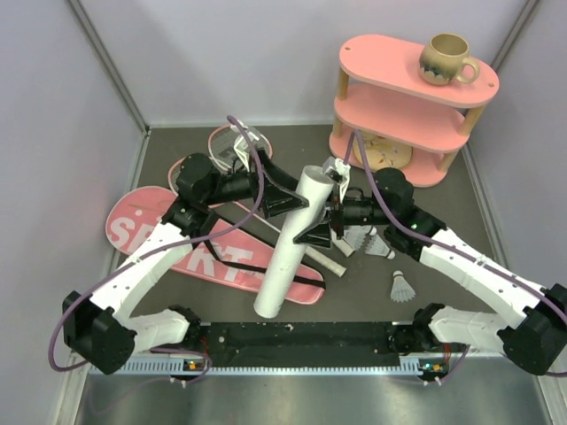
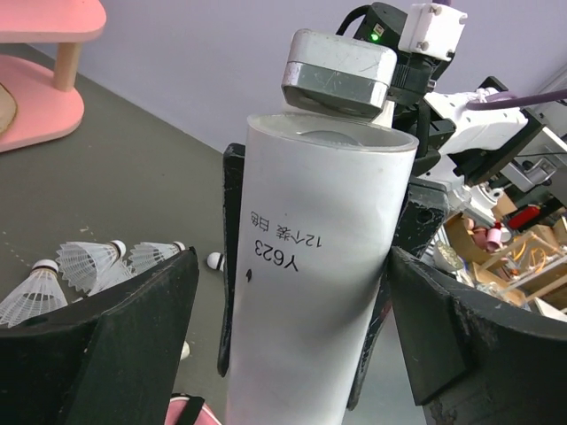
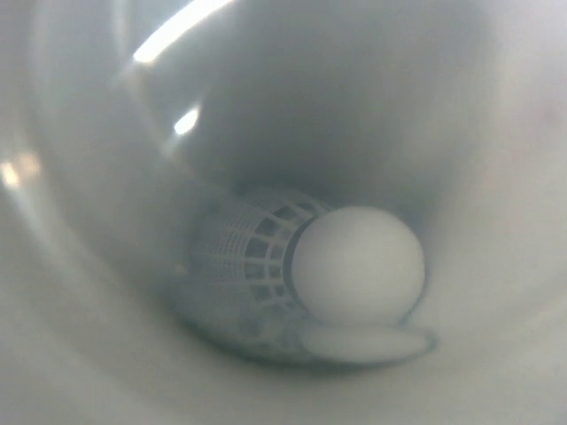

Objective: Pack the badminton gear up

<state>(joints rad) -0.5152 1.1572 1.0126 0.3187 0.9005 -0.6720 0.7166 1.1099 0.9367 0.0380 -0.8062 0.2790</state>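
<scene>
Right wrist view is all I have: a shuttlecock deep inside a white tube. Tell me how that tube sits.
Observer: The white tube leans tilted, with its lower end in the air near the arm bases.
Operator: Report the left gripper.
Observer: The left gripper straddles the tube, its fingers spread wide on either side.
Operator: Name what is not yet packed.
Observer: Loose shuttlecocks lie on the table to the right of the tube.

Two units, left arm (image 1: 151, 266) and right arm (image 1: 469, 266): white moulded link shells, black joint housings, a purple cable (image 1: 259, 173) looped along each; left claw (image 2: 292, 266), broad matt-black fingers (image 2: 133, 328), scuffed edges; right wrist, grey camera box (image 2: 341, 75), white connector block (image 2: 431, 27), small lit green lamp (image 2: 373, 36).
</scene>
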